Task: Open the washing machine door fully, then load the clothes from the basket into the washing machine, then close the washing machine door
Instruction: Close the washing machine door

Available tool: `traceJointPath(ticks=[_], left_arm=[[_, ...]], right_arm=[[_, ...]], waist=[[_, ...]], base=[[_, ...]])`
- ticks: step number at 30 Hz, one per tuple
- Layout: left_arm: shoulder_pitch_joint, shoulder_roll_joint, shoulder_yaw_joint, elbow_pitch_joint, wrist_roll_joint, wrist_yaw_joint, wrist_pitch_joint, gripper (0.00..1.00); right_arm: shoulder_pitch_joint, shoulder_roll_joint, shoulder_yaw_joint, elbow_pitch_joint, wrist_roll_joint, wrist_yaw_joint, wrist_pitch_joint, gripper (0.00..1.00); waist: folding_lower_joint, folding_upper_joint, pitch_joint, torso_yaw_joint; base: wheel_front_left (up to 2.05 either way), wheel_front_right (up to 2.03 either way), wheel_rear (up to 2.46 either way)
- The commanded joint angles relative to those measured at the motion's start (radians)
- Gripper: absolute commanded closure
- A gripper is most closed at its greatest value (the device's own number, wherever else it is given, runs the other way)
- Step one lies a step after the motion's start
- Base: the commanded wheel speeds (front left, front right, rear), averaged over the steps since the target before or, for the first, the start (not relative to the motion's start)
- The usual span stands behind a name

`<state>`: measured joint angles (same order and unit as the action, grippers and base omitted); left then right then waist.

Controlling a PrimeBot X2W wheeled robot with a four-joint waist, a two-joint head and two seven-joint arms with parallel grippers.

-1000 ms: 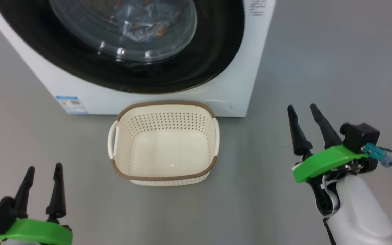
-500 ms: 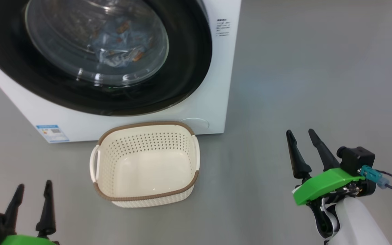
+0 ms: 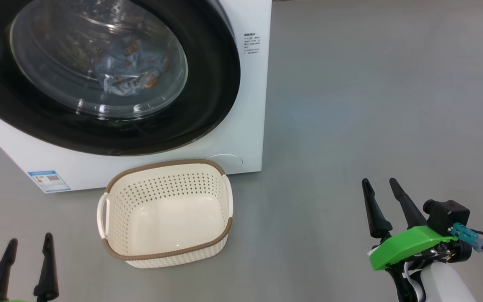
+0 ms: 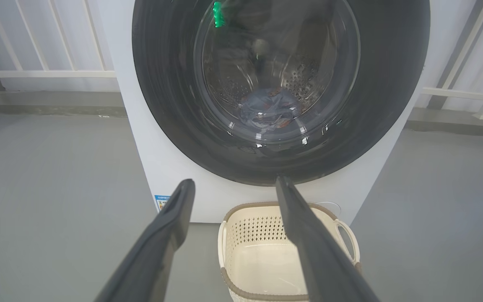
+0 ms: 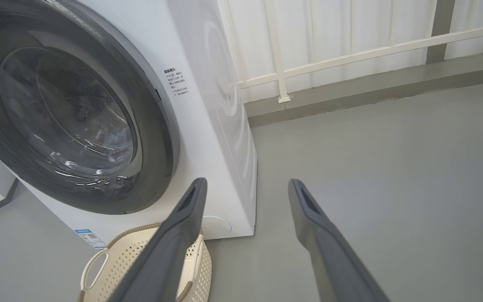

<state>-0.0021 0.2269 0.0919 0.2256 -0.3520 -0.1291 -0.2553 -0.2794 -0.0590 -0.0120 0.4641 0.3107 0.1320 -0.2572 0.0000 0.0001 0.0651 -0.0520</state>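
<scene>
The white washing machine [image 3: 247, 126] stands at the upper left with its black-rimmed door [image 3: 208, 96] lying flat against its front. Through the glass I see the light-blue clothes [image 3: 120, 71] in the drum, also in the left wrist view as clothes [image 4: 268, 111]. The cream basket [image 3: 166, 247] sits on the floor before the machine with nothing in it. My left gripper [image 3: 29, 241] is open at the lower left, apart from the basket. My right gripper [image 3: 380, 182] is open at the lower right, well clear of the machine.
Grey floor [image 3: 371, 105] spreads to the right of the machine. A white railing [image 5: 350, 54] and a low kerb run behind it. A small blue label [image 3: 48, 180] marks the machine's lower front.
The head view has swung, so the machine and basket sit further left and lower in the picture. Both grippers show lower in the frame and stay open.
</scene>
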Motion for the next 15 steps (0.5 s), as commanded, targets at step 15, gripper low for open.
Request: traceJointPath(ticks=[15], left_arm=[[0.001,0.026,0.052,-0.034,0.019,-0.002,-0.006,0.0]], right_arm=[[0.026,0.001,-0.005,-0.041,-0.011,-0.001,-0.005,0.0]], waist=[[0.0,-0.0001,0.004,-0.014]], base=[[0.0,0.0,0.0]])
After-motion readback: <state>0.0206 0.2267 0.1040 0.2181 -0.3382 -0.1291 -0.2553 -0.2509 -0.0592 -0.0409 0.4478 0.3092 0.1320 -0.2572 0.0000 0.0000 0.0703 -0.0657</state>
